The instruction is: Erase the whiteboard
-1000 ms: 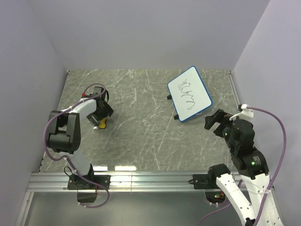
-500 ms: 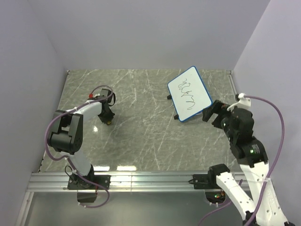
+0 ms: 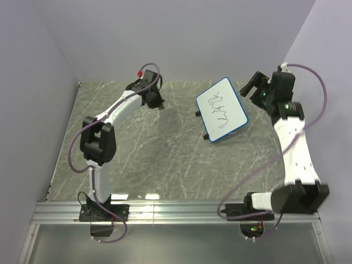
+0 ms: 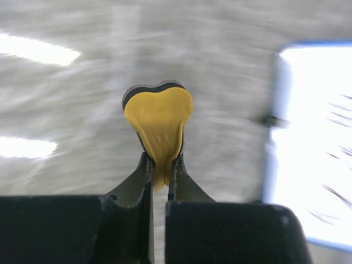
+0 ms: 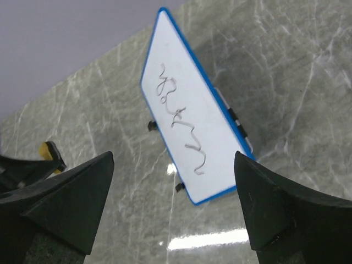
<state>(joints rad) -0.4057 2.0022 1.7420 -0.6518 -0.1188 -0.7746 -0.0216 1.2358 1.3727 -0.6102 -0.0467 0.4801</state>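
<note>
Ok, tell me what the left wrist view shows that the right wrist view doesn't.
Left wrist only: a close look at the left claw shut on the yellow eraser. Right wrist only: the right claw open, the whole whiteboard with its scribble, and the wall. Both: whiteboard, eraser and table.

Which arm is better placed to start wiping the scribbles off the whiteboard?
Left, probably. The left gripper is shut on the yellow eraser, and the whiteboard shows close by in its wrist view. The right gripper hangs open and empty beside the board.
</note>
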